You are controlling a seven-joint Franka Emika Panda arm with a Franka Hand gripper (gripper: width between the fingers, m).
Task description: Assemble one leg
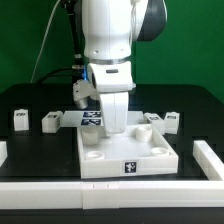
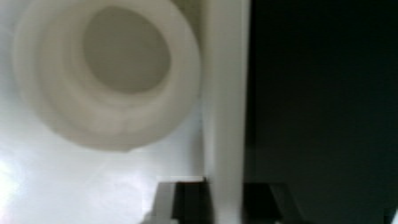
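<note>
The large white tabletop [image 1: 130, 155] lies flat in the middle of the black table, round sockets up. My gripper [image 1: 114, 122] is down at its far edge. In the wrist view my gripper [image 2: 221, 190] has one dark finger [image 2: 180, 205] inside the tabletop's raised wall [image 2: 221, 100] and the other outside it, both against the wall. A round socket [image 2: 121, 70] shows just beside it. Small white legs with tags lie on the table: two at the exterior view's left [image 1: 20, 119] [image 1: 50, 121] and two at the right [image 1: 171, 119] [image 1: 152, 118].
The marker board [image 1: 88, 118] lies behind the tabletop, partly hidden by my arm. A white rail [image 1: 110, 188] runs along the front of the table and another rail [image 1: 210, 155] stands at the exterior view's right.
</note>
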